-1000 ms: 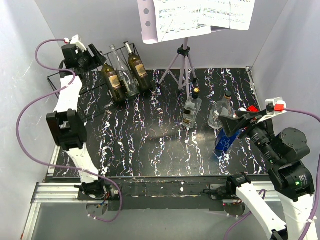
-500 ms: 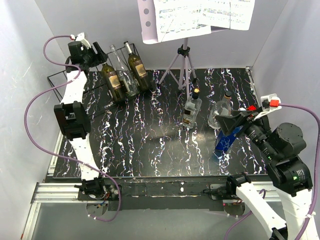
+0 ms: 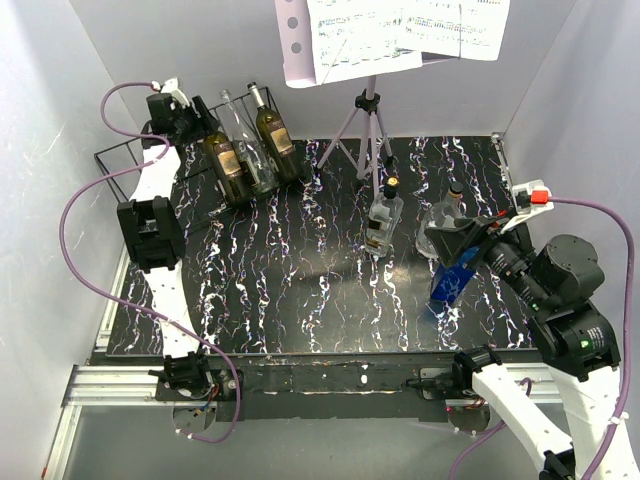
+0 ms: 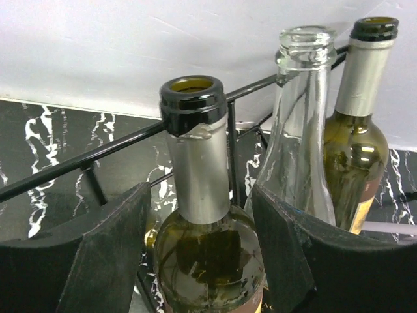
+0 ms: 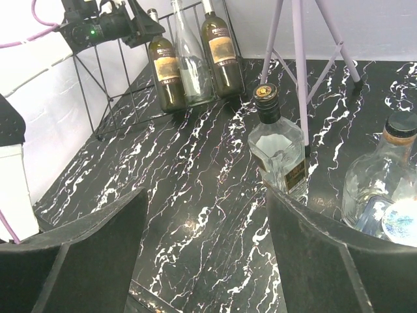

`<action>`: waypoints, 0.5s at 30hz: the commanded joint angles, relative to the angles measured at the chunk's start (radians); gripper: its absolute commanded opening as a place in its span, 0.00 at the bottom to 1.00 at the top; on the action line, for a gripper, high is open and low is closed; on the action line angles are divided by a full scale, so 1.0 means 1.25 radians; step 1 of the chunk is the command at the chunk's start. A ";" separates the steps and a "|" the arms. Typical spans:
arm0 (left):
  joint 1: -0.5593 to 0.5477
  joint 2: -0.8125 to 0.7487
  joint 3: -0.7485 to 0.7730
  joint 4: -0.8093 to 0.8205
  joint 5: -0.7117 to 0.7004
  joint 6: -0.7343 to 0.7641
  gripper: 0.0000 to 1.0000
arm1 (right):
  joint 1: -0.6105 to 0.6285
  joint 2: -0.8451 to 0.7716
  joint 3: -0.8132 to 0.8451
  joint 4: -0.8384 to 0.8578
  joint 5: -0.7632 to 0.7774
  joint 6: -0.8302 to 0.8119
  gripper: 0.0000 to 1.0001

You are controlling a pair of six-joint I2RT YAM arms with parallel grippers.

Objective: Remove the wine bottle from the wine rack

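The black wire wine rack (image 3: 128,158) stands at the back left and holds three bottles. These are a dark green wine bottle (image 3: 226,160), a clear empty bottle (image 3: 246,140) and a second green wine bottle (image 3: 277,135). My left gripper (image 3: 203,112) is open at the top of the left wine bottle. In the left wrist view its fingers (image 4: 111,241) stand either side of that bottle's shoulder (image 4: 208,254), with gaps on both sides, below the silver-foiled neck (image 4: 197,166). My right gripper (image 3: 452,243) is open and empty at the right, above the table (image 5: 205,254).
A purple tripod music stand (image 3: 367,125) with sheet music stands at the back centre. A square liquor bottle (image 3: 383,215), a round clear bottle (image 3: 445,222) and a blue box (image 3: 452,282) stand at the right, close to my right gripper. The rack's left part holds no bottles.
My left arm has swung right and forward, bringing its open gripper onto the left wine bottle's neck. My right gripper has shifted slightly left.
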 commanded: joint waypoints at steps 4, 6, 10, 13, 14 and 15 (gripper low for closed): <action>-0.006 0.015 0.035 0.070 0.021 0.013 0.61 | -0.001 0.011 0.032 0.054 -0.017 0.006 0.80; -0.009 0.022 0.036 0.084 0.024 0.008 0.59 | -0.001 0.015 0.033 0.056 -0.021 0.010 0.80; -0.010 0.034 0.044 0.095 0.040 -0.015 0.51 | -0.001 0.016 0.034 0.058 -0.025 0.010 0.80; -0.011 0.034 0.041 0.097 0.048 -0.018 0.42 | -0.001 0.014 0.037 0.060 -0.022 0.006 0.80; -0.010 0.028 0.036 0.097 0.049 -0.019 0.36 | 0.000 0.012 0.037 0.060 -0.021 0.006 0.80; -0.011 0.023 0.031 0.097 0.048 -0.017 0.31 | 0.000 0.011 0.038 0.060 -0.021 0.005 0.80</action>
